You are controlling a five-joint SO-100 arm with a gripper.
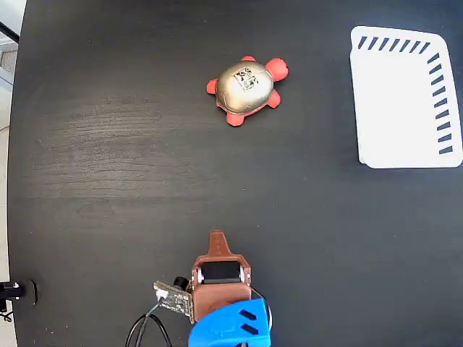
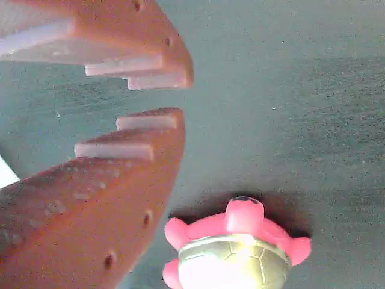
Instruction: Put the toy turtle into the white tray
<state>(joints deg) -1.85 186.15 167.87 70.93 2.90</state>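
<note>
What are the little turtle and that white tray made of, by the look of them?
The toy turtle looks like moulded plastic or rubber: its gold-beige shell is glossy and catches bright highlights, while the red head and flippers look smooth and softer. The white tray looks like hard matt plastic, evenly white, with rounded corners and slanted slots along two edges. Neither can be settled by sight alone.

The fixed view is looking straight down from high above the dark surface (image 1: 108, 159), taking in the arm at the bottom centre, the toy turtle (image 1: 247, 90) upper middle and the white tray (image 1: 405, 101) upper right. The wrist view is riding close behind the jaws, looking low across the surface (image 2: 301, 90), jaws filling the left. Both are sharing the toy turtle (image 2: 234, 253), sitting here at the bottom edge.
</note>
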